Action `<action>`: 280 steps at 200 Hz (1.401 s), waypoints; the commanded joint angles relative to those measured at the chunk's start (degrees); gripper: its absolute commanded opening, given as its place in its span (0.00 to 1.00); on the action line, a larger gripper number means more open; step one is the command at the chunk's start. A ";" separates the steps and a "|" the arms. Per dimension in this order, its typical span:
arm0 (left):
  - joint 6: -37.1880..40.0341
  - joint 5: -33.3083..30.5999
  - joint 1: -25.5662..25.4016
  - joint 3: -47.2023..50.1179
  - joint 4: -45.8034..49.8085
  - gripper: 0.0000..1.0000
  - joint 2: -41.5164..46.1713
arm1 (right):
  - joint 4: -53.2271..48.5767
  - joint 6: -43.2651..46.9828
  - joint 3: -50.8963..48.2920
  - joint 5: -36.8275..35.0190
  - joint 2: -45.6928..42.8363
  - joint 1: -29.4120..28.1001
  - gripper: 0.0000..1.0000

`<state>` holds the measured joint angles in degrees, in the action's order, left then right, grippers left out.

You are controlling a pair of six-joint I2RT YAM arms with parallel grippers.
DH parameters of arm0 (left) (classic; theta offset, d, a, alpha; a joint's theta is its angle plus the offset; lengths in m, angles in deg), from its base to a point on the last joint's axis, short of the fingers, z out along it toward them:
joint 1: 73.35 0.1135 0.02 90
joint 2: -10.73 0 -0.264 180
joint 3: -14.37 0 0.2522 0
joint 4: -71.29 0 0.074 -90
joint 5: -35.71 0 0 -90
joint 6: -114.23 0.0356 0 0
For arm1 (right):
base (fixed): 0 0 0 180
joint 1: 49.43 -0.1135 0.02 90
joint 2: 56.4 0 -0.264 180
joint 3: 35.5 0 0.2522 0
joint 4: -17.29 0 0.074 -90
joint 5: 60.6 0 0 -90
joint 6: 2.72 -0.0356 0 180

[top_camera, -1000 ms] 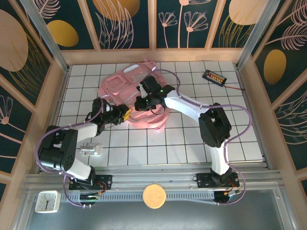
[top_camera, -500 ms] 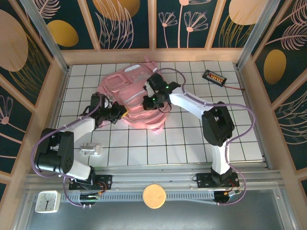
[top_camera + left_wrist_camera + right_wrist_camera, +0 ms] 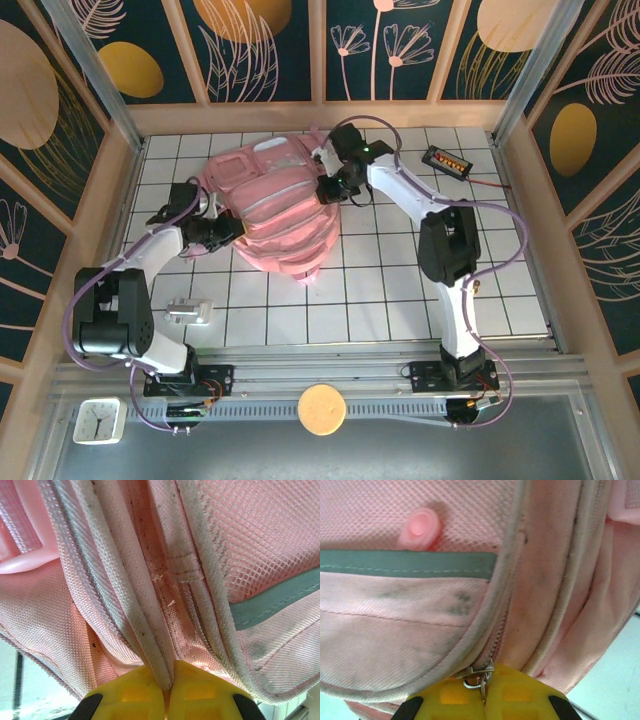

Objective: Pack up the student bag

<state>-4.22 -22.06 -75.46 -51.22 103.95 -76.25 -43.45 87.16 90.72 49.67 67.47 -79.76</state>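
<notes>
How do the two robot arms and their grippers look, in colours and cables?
The left arm and right arm have white shells, black joints and lilac cables looping alongside. The left gripper and right gripper have yellow fingers with black parts at the outer corners.

No legible text, brand or number anywhere: large soft pink fabric backpack (image 3: 280, 215), no readable label; small white square clock (image 3: 98, 420) at near left, dial too small to read; black rectangular device (image 3: 446, 161) on white tiled table (image 3: 380, 300), coloured marks illegible.
</notes>
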 commanded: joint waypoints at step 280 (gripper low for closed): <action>-36.22 10.78 -0.51 9.45 -29.69 0.58 0.11 | 26.20 -26.69 -24.31 9.66 -12.07 -12.34 0.00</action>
<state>-34.79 -12.29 -73.89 -42.00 79.62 -74.20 -18.97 60.75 64.49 59.48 55.01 -91.17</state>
